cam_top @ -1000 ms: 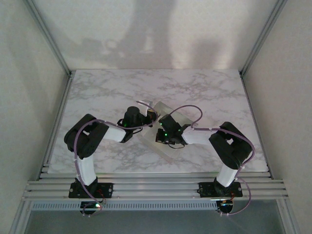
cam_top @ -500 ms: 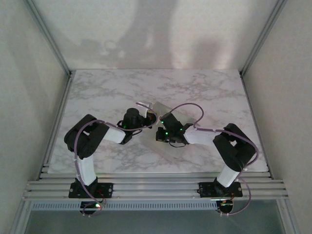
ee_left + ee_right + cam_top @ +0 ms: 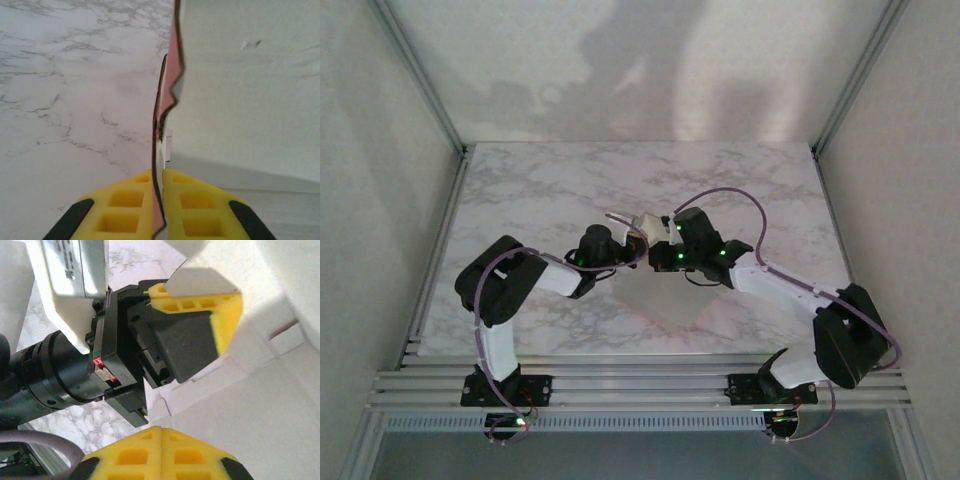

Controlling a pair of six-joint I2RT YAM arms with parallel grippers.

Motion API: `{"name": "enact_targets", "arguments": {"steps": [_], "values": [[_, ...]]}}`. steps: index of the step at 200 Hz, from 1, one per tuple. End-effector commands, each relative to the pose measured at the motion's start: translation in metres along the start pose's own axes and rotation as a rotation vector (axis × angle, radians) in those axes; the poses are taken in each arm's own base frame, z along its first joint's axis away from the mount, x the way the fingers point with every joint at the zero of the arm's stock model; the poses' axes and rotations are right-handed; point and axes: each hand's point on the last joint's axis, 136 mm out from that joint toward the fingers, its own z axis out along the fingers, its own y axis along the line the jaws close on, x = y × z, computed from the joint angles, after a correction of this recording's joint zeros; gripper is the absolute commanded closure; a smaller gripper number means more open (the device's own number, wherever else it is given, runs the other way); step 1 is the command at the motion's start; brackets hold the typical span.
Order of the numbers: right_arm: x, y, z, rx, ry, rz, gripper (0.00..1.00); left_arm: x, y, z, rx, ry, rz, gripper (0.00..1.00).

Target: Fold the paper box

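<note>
Left gripper (image 3: 157, 187) pinches the paper box (image 3: 240, 90) by its thin edge, L wrist view. R wrist: right gripper (image 3: 160, 440) pressed together, empty, beside the box. Top: the 2 meet over the counter (image 3: 520, 190); board looks light, bendy, so grip near creases.

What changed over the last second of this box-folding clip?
The right arm stretched away from its base, carrying its shut right fingers higher above the table, beside the left fingers. The paper box, its panel still flat toward the near edge, now has only its far part raised between them. Unchanged: left fingers clamped on the box's edge, left arm in place.
</note>
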Motion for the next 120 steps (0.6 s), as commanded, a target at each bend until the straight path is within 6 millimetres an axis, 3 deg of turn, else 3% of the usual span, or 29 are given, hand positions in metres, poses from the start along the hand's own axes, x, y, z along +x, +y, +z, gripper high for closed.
{"name": "enact_targets", "arguments": {"steps": [1, 35, 66, 90, 120], "values": [[-0.007, 0.008, -0.025, -0.005, 0.008, -0.063, 1.00, 0.050, 0.010, 0.002, -0.051, 0.168, -0.003, 0.90], [-0.029, 0.018, -0.062, -0.014, -0.031, -0.110, 0.98, 0.046, 0.005, 0.004, -0.056, 0.175, 0.030, 0.90], [-0.061, 0.025, -0.095, -0.001, -0.098, -0.135, 0.93, 0.044, -0.003, 0.009, -0.061, 0.190, 0.081, 0.90], [-0.086, 0.006, -0.109, 0.073, -0.128, -0.100, 0.92, 0.042, -0.010, 0.012, -0.060, 0.196, 0.118, 0.90], [-0.104, -0.031, -0.103, 0.118, -0.123, -0.003, 0.92, 0.041, -0.020, 0.013, -0.059, 0.196, 0.164, 0.90]]}}
